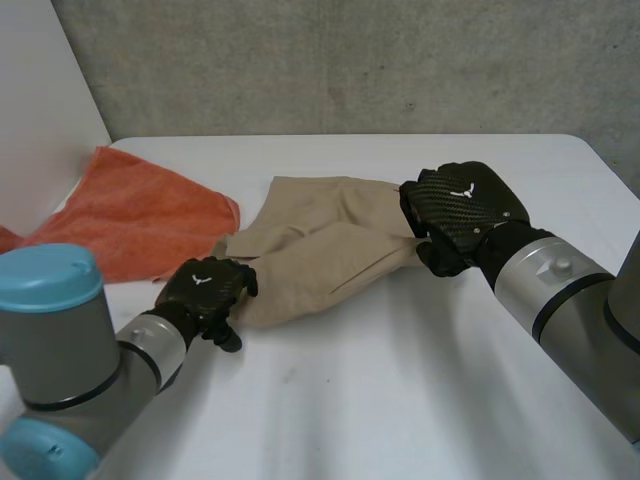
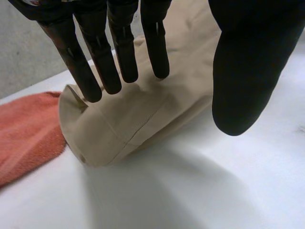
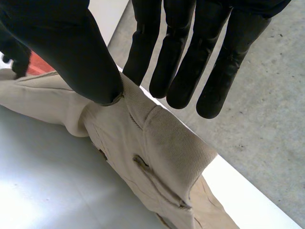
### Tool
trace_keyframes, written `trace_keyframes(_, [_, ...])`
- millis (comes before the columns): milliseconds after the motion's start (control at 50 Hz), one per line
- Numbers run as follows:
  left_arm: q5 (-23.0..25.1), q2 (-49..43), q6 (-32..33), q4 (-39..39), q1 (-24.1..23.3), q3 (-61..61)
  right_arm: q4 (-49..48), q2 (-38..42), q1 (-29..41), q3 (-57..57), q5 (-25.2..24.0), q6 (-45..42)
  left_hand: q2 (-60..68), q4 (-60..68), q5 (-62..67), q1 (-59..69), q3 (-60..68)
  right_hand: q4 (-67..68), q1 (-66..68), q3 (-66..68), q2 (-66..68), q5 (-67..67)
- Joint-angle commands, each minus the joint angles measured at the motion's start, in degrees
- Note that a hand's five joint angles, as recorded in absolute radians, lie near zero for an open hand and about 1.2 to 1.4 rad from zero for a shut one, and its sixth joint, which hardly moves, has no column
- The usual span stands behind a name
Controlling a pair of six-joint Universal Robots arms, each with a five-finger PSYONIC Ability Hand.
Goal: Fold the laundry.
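Head view: across the middle of the white table (image 1: 400, 400), a beige garment (image 1: 320, 250), bunched lengthwise. At its left end and touching it, an orange towel (image 1: 140, 215), spread flat towards the table's left edge. At the garment's near-left end, the left hand (image 1: 205, 288), back uppermost. At the garment's right end, the right hand (image 1: 460, 205), knuckles up, with the cloth drawn up into it.

Left wrist view: left hand (image 2: 121, 33) spread wide, with straight fingers (image 2: 155, 43) whose tips are just over the rolled end of the garment (image 2: 143, 119). Thumb held well apart from them, above the table (image 2: 214, 191). Nothing gripped. Orange towel (image 2: 24, 129) right against that end of the garment.

Right wrist view: right hand (image 3: 62, 43) closed in a pinch on the garment (image 3: 152, 152). Thumb tip pressed onto the ribbed band, straight fingers (image 3: 190, 62) on the band's other side, cloth raised off the table (image 3: 43, 181) between them. Below the band, a slit like a buttonhole and a stitched seam. Behind the hand, a grey concrete wall (image 3: 267, 119).
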Motion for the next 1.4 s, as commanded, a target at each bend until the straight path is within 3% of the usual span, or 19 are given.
trace_keyframes(20, [-0.1, -7.6, -1.5, 1.5, 0.1, 5.1, 0.1, 0.0, 0.6, 1.2, 0.1, -0.1, 10.0, 10.5, 10.7, 9.7, 9.8, 11.9, 23.6, 12.4, 13.1, 13.2])
trace_keyframes(100, [0.0, -8.6, -1.4, 2.9, 0.3, 5.7, 0.0, 0.0, 0.1, 2.1, 0.1, -0.4, 18.9, 19.4, 19.6, 18.6, 18.7, 11.9, 23.6, 12.4, 13.1, 13.2])
trace_keyframes(220, [0.1, -7.4, -1.2, 4.4, 0.0, 5.3, 0.0, 0.3, -0.4, 3.0, 0.1, -0.6, 48.0, 48.5, 48.7, 47.7, 47.8, 11.9, 23.6, 12.4, 13.1, 13.2])
trace_keyframes(420, [0.3, 3.6, 2.4, 3.5, 1.1, -0.6, 0.4, 0.4, -0.5, 5.1, -0.6, -1.4, 48.1, 48.5, 48.7, 47.8, 47.8, 11.9, 23.6, 12.4, 13.1, 13.2])
trace_keyframes(500, [0.6, 10.5, 8.3, -2.5, 1.3, -3.8, 3.2, 0.4, -0.4, 5.9, -1.0, -4.6, 48.1, 48.5, 48.7, 47.8, 47.8, 11.9, 23.6, 12.4, 13.1, 13.2])
trace_keyframes(620, [1.7, 13.6, 14.2, -12.1, 0.6, -4.6, 12.2, 2.8, -0.6, 6.6, -2.0, -13.2, 48.1, 48.5, 48.7, 47.8, 47.8, 11.9, 23.6, 12.4, 13.1, 13.2])
trace_keyframes(660, [2.2, 13.6, 15.1, -14.3, 0.6, -4.6, 12.8, 3.8, -1.0, 6.9, -1.7, -14.0, 48.1, 48.5, 48.7, 47.8, 47.8, -3.7, 8.0, -3.2, -2.6, -2.4])
trace_keyframes(680, [2.2, 13.5, 15.1, -14.5, 0.7, -4.6, 12.2, 4.3, -1.8, 7.4, -1.5, -14.1, 48.1, 48.5, 48.7, 47.8, 47.8, -18.8, -7.1, -18.3, -17.7, -17.5])
trace_keyframes(820, [2.2, 12.7, 15.3, -13.7, 1.1, -3.4, 3.9, 4.2, -5.5, 12.2, -1.2, -10.0, 48.1, 48.5, 48.7, 47.8, 47.8, -33.1, -21.4, -32.6, -32.0, -31.8])
trace_keyframes(960, [2.2, 9.5, 14.8, -10.6, 1.3, -0.7, 2.5, 1.2, -8.2, 17.4, -2.0, -2.1, 48.1, 48.5, 48.7, 47.8, 47.8, -37.4, -25.7, -36.9, -36.3, -36.2])
trace_keyframes(1200, [2.0, 4.6, 14.3, -10.6, 0.2, 5.0, -4.7, 0.7, -8.5, 22.8, -2.1, 3.3, 48.1, 48.5, 48.7, 47.8, 47.8, -41.3, -29.6, -40.8, -40.2, -40.0])
trace_keyframes(1400, [1.9, 4.4, 9.4, -10.8, 0.6, 7.7, -9.8, 9.7, -7.7, 20.0, -1.4, 3.7, 48.1, 48.5, 48.7, 47.8, 47.8, -35.0, -23.3, -34.5, -33.8, -33.7])
